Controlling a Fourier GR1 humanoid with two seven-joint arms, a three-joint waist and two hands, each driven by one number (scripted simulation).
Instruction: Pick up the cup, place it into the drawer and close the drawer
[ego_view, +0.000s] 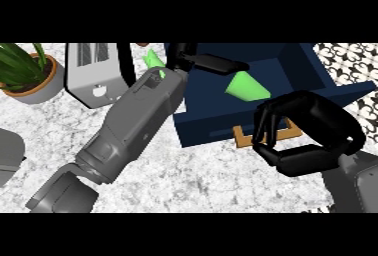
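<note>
Speckled counter (207, 180) underneath; green cup (247, 87) lies in the navy drawer (295, 75), just beyond the left hand (210, 62), fingers straight; right hand (306, 135), fingers curled empty before the handle (244, 137), should push squarely.

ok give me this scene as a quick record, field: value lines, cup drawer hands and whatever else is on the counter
cup: green, lying on its side inside the drawer
drawer: dark blue, open, orange handle on its front
left hand: over the drawer's far left corner, fingers straight, holding nothing
right hand: fingers curled at the drawer's front by the handle; contact unclear
toaster: grey, left of the drawer
potted plant: far left on the counter
task stage: cup in, drawer not yet closed
</note>
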